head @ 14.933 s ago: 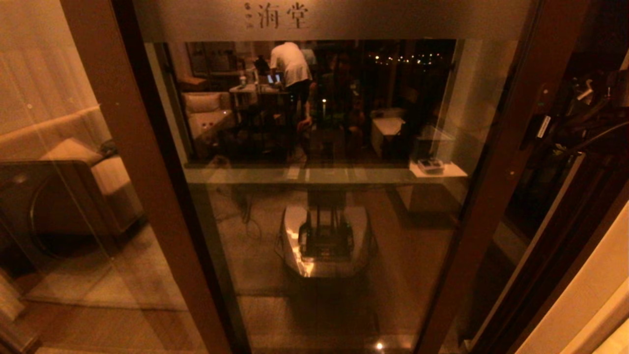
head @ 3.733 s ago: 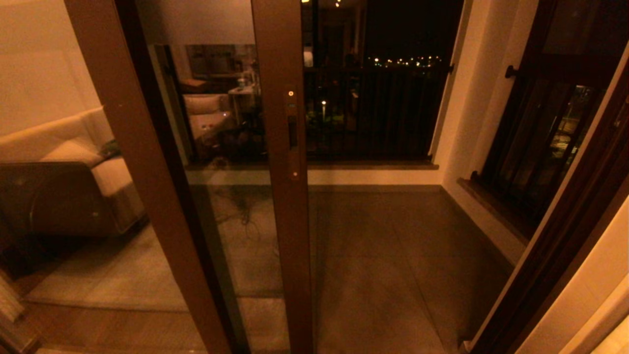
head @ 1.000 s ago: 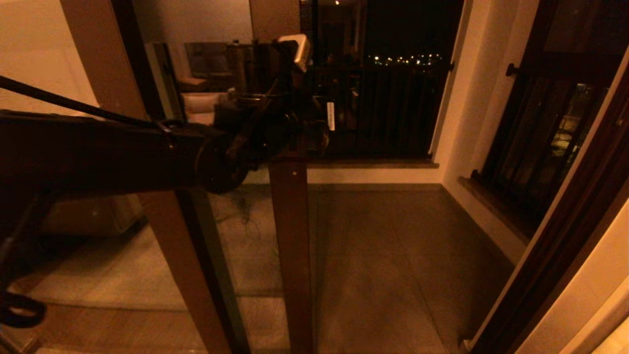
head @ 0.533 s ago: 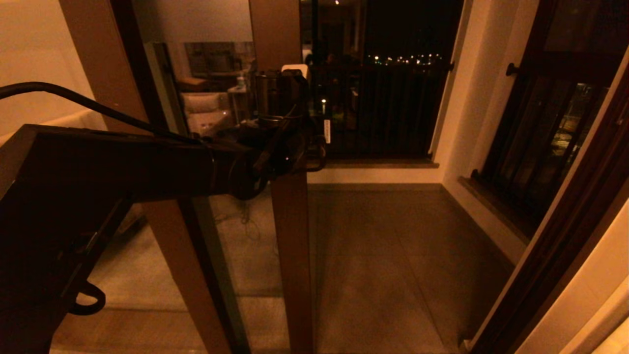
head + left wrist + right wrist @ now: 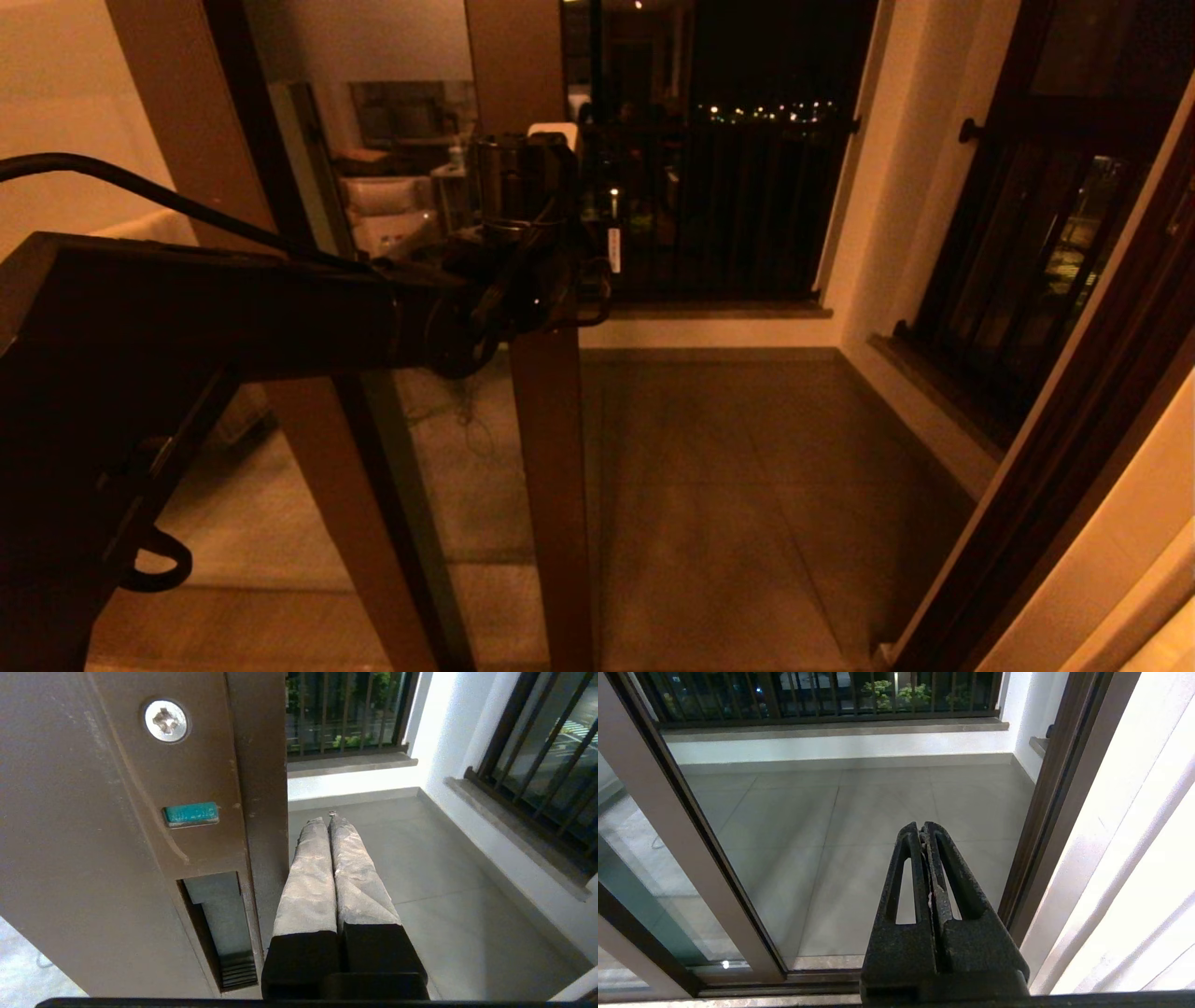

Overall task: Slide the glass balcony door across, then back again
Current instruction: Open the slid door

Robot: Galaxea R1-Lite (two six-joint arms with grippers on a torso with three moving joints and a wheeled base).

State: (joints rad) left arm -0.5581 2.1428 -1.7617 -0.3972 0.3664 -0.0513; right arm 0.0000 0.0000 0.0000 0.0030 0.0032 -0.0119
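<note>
The glass balcony door (image 5: 549, 467) stands slid to the left, its brown handle upright near mid-view and the opening to its right. Its frosted top band is partly in view. In the left wrist view the handle plate (image 5: 187, 788) shows a screw (image 5: 165, 720), a green tab (image 5: 190, 814) and the dark recess (image 5: 219, 924). My left gripper (image 5: 327, 820) is shut on nothing and lies close along the upright's opening-side edge at handle height (image 5: 546, 154). Whether it touches the edge I cannot tell. My right gripper (image 5: 920, 828) is shut, empty and low by the right door jamb.
A second brown upright (image 5: 308, 448) without a handle stands left of the door. Behind the opening lie the tiled balcony floor (image 5: 747, 485) and a dark railing (image 5: 728, 205). A barred window (image 5: 1046, 252) and the dark door jamb (image 5: 1055, 467) close off the right.
Over the earlier frames the door went from shut to slid left. My left arm then came in. The gripper dropped to handle height, and last the upright edged slightly left.
</note>
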